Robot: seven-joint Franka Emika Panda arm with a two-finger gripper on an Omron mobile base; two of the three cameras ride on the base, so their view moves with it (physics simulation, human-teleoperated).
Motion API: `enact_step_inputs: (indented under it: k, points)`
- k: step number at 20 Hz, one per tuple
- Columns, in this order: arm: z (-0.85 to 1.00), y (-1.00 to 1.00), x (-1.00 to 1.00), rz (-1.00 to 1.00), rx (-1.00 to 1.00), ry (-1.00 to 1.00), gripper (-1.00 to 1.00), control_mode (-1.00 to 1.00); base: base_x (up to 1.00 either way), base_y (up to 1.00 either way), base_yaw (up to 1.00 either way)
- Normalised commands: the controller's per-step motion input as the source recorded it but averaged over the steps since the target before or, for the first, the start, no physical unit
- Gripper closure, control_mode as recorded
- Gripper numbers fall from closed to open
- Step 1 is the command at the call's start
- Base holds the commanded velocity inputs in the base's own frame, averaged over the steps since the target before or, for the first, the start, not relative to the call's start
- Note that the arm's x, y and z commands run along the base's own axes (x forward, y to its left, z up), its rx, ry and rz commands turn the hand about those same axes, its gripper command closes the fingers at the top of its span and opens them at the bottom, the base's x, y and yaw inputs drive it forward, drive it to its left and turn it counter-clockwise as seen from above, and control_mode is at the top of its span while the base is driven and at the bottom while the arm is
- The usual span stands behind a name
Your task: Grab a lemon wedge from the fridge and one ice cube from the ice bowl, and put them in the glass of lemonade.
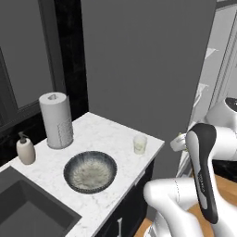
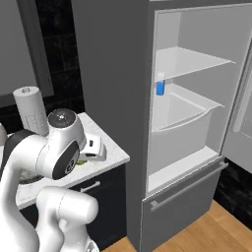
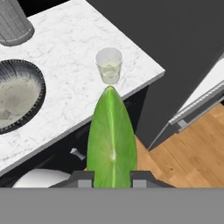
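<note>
Between the pincer [image 3: 112, 179] fingers, closed on its flat sides, the lemon wedge [image 3: 111, 140] looks light, soft and slippery, short of the glass of lemonade [image 3: 109, 65].

The white arm rises from the base, bends at a dark-jointed elbow and reaches forward, with the hand level with the tabletop edge. The gripper [image 3: 111, 178] points outward and somewhat down. Its two fingers sit close on either side of the lemon wedge [image 3: 111, 140], pinching its wide end, so the wedge sticks out ahead of the fingertips. In the right base view the gripper [image 2: 91, 150] is largely hidden behind the big round joint, so its jaws seem closed there, not clearly.
</note>
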Motion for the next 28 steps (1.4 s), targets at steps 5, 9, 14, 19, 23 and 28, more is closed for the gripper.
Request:
enact_step_inputs:
  k: [5, 9, 14, 19, 23, 28]
  points:
    - [0.0, 0.0, 0.0, 0.01, 0.0, -0.01, 1.0, -1.0, 0.01, 0.07, 0.08]
    - [0.0, 0.0, 0.0, 0.0, 0.0, 0.0, 1.0, -1.0, 0.0, 0.0, 0.0]
    - [0.0, 0.0, 0.0, 0.0, 0.0, 0.0, 1.0, -1.0, 0.0, 0.0, 0.0]
    - [0.0, 0.22, 0.0, 0.07, -0.01, 0.0, 1.0, -1.0, 0.0, 0.0, 0.0]
    - [0.0, 0.62, 0.0, 0.28, -0.15, 0.02, 1.0, -1.0, 0.0, 0.0, 0.0]
    - [0.0, 0.62, 0.0, 0.38, -0.28, 0.0, 1.0, -1.0, 0.0, 0.0, 0.0]
